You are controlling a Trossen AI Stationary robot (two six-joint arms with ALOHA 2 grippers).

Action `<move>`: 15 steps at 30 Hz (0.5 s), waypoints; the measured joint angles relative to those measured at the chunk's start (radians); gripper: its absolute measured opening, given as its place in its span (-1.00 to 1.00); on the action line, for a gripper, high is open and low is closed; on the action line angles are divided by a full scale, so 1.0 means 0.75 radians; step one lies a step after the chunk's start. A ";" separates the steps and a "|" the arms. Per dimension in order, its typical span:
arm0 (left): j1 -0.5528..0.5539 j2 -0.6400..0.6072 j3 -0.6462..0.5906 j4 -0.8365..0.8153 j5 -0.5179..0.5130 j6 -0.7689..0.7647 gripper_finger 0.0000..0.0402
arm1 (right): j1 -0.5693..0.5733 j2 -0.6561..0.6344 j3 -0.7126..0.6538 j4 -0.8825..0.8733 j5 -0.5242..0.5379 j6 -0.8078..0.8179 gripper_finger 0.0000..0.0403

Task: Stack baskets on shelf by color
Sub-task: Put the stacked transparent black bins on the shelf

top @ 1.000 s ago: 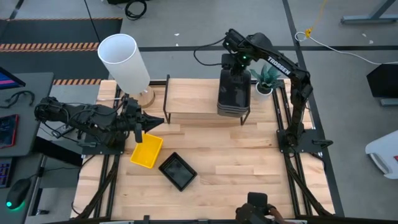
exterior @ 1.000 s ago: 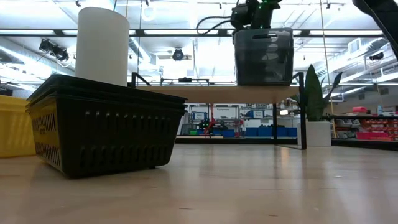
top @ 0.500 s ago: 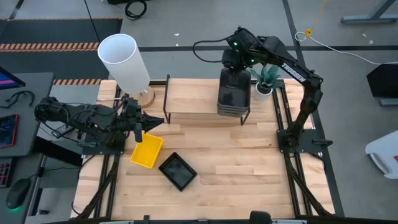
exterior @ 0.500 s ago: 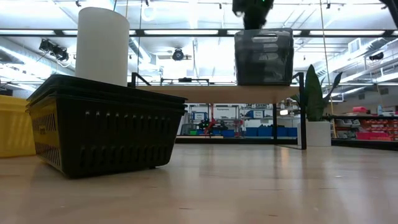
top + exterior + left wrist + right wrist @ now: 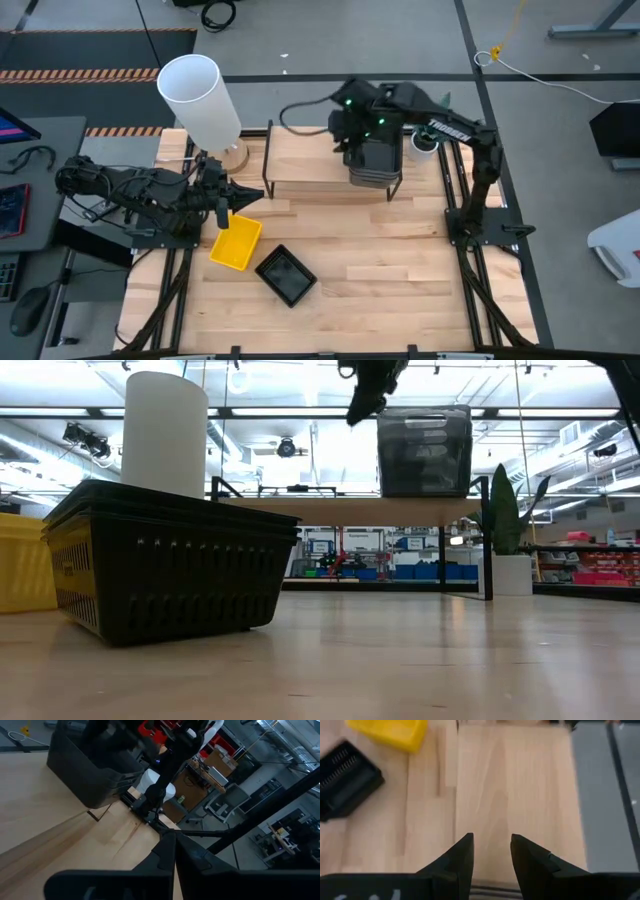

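Shelf (image 5: 310, 165): light-wood plank on thin black legs, standing at the 12 o'clock side of the table (image 5: 400, 260). A stack of dark grey baskets (image 5: 375, 158) sits on its 3 o'clock end; in the low view the stack (image 5: 424, 452) stands upright on the plank (image 5: 350, 510), rest of the plank bare.

Yellow basket (image 5: 235, 243): on the tabletop toward 9 o'clock, well apart from the shelf. Black slotted basket (image 5: 286, 275): just beside the yellow one, at its 4 o'clock, tilted relative to the table edges. Whether the two touch, cannot tell. The low view shows the black basket (image 5: 170, 565) close to the camera, the yellow one (image 5: 25, 560) behind it.

Right gripper (image 5: 340, 128): above the shelf, just at 9 o'clock of the grey stack, not touching it. Fingers (image 5: 462, 857) parted, nothing between them; bare shelf plank below.

Left gripper (image 5: 232, 198): at 12 o'clock of the yellow basket, high above it, arm lying along the 9 o'clock table edge. Fingers (image 5: 165, 857) pressed together, empty.

White cylinder (image 5: 198, 100) at the 11 o'clock corner; small potted plant (image 5: 425, 135) at 3 o'clock of the stack.
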State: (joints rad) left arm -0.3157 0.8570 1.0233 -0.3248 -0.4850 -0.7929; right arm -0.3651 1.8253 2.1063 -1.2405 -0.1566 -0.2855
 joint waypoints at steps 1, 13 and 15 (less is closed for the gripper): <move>0.000 0.000 0.000 0.000 0.000 0.000 -0.93 | 0.009 0.013 0.000 -0.019 0.015 -0.001 -0.33; -0.012 0.000 0.001 0.017 0.034 -0.014 -0.90 | -0.009 0.069 -0.001 -0.295 0.077 0.030 -0.33; -0.012 0.000 0.001 0.017 0.044 -0.013 -0.91 | -0.015 0.053 0.000 -0.250 0.077 0.054 -0.33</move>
State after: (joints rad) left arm -0.3248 0.8573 1.0237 -0.3122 -0.4520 -0.8028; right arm -0.3763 1.8648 2.1064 -1.4283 -0.0990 -0.2449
